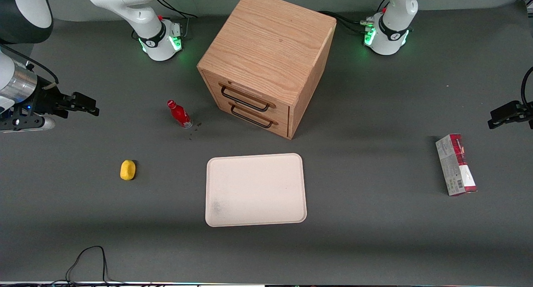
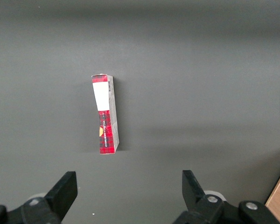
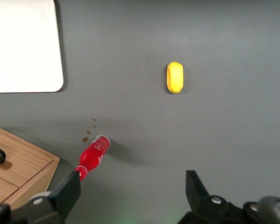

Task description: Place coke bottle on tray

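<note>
The coke bottle (image 1: pixel 179 114), small and red with a red cap, stands upright on the grey table beside the drawer box, farther from the front camera than the tray. It also shows in the right wrist view as the coke bottle (image 3: pixel 93 156), close to one finger but outside the gap. The cream tray (image 1: pixel 256 190) lies flat with nothing on it; a corner of the tray (image 3: pixel 23 46) is in the wrist view. My gripper (image 1: pixel 89 105) hovers above the table, toward the working arm's end from the bottle and apart from it. The gripper (image 3: pixel 132 184) is open and holds nothing.
A wooden two-drawer box (image 1: pixel 266 62) stands at the middle of the table, both drawers shut. A yellow oval object (image 1: pixel 128 170) (image 3: pixel 174 77) lies nearer the front camera than the bottle. A red-and-white carton (image 1: pixel 456 164) (image 2: pixel 105 114) lies toward the parked arm's end. Dark specks (image 1: pixel 195 126) dot the table beside the bottle.
</note>
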You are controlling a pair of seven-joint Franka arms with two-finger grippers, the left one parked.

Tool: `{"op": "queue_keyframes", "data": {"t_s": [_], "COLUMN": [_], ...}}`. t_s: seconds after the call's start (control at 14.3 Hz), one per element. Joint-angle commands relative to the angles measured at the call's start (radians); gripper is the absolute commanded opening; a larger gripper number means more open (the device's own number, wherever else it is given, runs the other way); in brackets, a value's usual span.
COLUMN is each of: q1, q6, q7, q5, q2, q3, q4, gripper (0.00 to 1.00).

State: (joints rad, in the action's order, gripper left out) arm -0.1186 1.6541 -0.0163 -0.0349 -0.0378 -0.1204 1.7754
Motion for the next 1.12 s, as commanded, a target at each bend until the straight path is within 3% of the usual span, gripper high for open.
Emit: {"op": "queue_keyframes", "data": {"t_s": [0.0,1.05], "q1": [-0.015,-0.015], "q6": [-0.023,-0.057], "q7": [-0.010,-0.010], "q5": [-0.005,-0.003], "q2": [0.009,0.021], "q3": [-0.012,-0.013], "q4": [-0.020,-0.073], "gripper": [1.00,1.00]}}
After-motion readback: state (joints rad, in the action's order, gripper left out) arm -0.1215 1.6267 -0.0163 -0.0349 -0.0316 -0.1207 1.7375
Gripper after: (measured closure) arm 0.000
